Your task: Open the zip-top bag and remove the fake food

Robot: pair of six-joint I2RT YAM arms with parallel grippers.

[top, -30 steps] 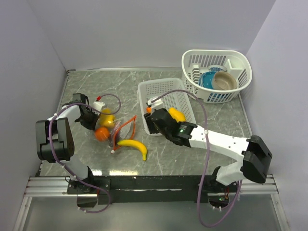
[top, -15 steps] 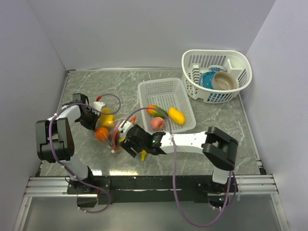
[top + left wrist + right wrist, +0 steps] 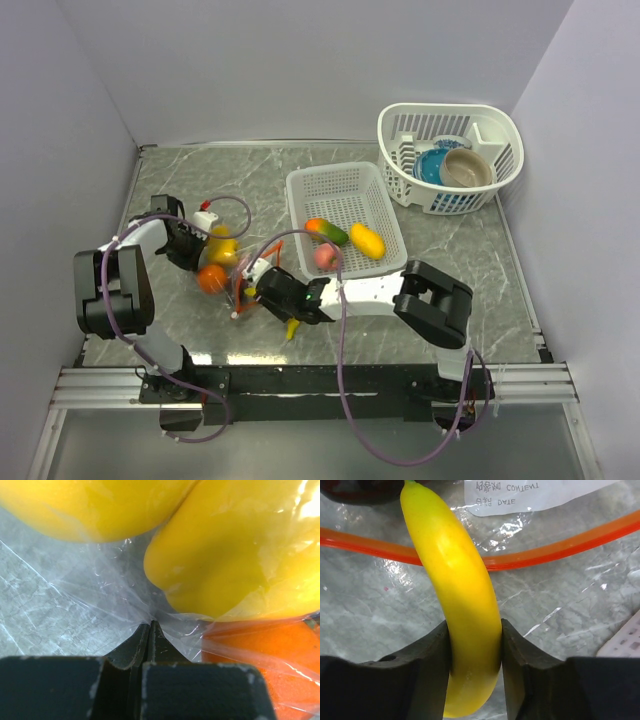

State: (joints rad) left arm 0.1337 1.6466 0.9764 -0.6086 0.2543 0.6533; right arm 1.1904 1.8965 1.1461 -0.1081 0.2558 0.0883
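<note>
The zip-top bag (image 3: 247, 272) lies open at left centre, its orange-red zip strip (image 3: 560, 550) spread out. My left gripper (image 3: 190, 246) is shut on a fold of the bag's clear plastic (image 3: 125, 595), just left of a yellow fruit (image 3: 230, 560) and an orange one (image 3: 265, 655) inside the bag. My right gripper (image 3: 272, 296) is shut on the yellow banana (image 3: 465, 600) at the bag's mouth; the banana tip (image 3: 292, 328) sticks out below. A dark purple piece (image 3: 360, 490) lies by the zip.
A white slotted basket (image 3: 335, 185) stands right of the bag and holds a green-orange piece (image 3: 327, 231), a yellow piece (image 3: 367, 240) and a pink-red piece (image 3: 326, 257). A white dish rack (image 3: 495, 125) with bowls stands at back right.
My right arm swung left from the basket to the banana beside the bag, and its jaws now grip the banana. The left gripper has stayed in place on the bag.
</note>
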